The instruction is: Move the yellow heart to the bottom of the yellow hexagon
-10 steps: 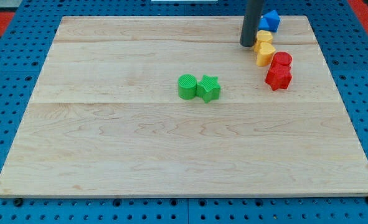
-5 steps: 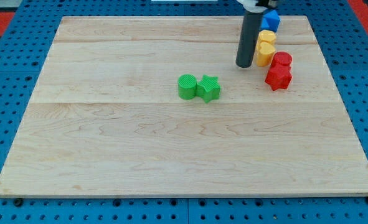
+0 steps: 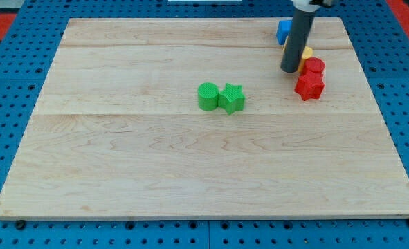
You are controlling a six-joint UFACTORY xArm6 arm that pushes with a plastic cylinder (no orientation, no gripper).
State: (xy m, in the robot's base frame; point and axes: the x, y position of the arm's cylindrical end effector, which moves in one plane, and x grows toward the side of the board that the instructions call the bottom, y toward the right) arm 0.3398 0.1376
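Yellow blocks (image 3: 306, 52) now sit mostly hidden behind my rod; my tip (image 3: 290, 70) has swung from their left across them, beside the red blocks (image 3: 310, 77). No claw here. Heart's placement can't be judged.

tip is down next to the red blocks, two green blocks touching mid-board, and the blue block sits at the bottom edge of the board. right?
Not quite. The blue block sits at the view's top edge of the board, partly behind the rod, as the camera view shows. The rest holds: my tip is beside the red blocks, and the green cylinder touches the green star mid-board.
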